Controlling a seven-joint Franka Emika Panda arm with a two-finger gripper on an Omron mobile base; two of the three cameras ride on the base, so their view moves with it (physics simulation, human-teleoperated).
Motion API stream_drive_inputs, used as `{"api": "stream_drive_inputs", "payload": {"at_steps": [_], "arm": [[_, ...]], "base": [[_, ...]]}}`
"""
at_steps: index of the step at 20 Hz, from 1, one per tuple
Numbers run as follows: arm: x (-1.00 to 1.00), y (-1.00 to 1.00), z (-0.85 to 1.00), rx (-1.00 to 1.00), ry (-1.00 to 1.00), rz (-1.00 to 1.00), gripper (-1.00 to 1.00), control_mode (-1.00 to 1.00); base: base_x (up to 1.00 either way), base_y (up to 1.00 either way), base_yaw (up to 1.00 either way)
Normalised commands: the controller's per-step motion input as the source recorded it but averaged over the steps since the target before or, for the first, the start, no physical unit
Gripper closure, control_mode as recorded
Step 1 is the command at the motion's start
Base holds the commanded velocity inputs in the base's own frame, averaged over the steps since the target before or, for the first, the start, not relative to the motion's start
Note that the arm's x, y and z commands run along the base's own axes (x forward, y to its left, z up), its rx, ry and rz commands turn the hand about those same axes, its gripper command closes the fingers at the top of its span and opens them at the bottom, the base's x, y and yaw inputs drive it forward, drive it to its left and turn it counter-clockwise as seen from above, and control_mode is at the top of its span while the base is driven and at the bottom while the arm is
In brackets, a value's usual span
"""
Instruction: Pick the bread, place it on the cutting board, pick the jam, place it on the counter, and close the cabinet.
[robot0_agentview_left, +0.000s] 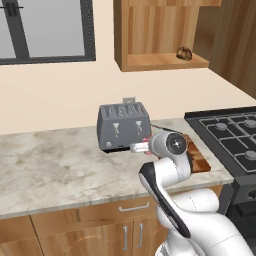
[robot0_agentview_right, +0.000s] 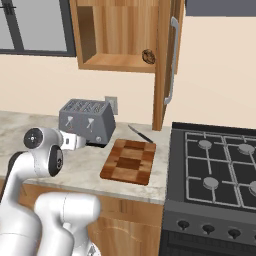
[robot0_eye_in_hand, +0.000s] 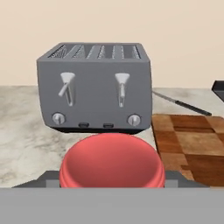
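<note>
One red jam jar (robot0_eye_in_hand: 112, 161) sits clamped in the claw, low before the toaster (robot0_eye_in_hand: 95, 87) | base views: bread (robot0_agentview_right: 148, 56) on open cabinet (robot0_agentview_right: 120, 61) shelf | cutting board (robot0_agentview_right: 129, 161) bare on table (robot0_agentview_left: 55, 165), knife (robot0_agentview_right: 140, 134) behind it

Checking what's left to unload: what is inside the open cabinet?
The bread sits on the cabinet shelf, at its right end. Nothing else shows on that shelf; the space above is cut off.
</note>
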Motion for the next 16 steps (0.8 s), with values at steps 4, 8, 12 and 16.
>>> {"api": "stream_drive_inputs", "payload": {"at_steps": [4,8,12,16], "arm": [[0.04,0.11,-0.33,0.0,0.01,0.0,1.0,-1.0],[0.12,0.1,-0.29,0.0,0.0,0.0,1.0,-1.0],[0.09,0.08,-0.26,0.0,0.01,0.0,1.0,-1.0],[0.11,0.13,-0.29,0.0,0.01,0.0,1.0,-1.0]], "base": [[0.0,0.0,0.0],[0.0,0.0,0.0],[0.0,0.0,0.0],[0.0,0.0,0.0]]}}
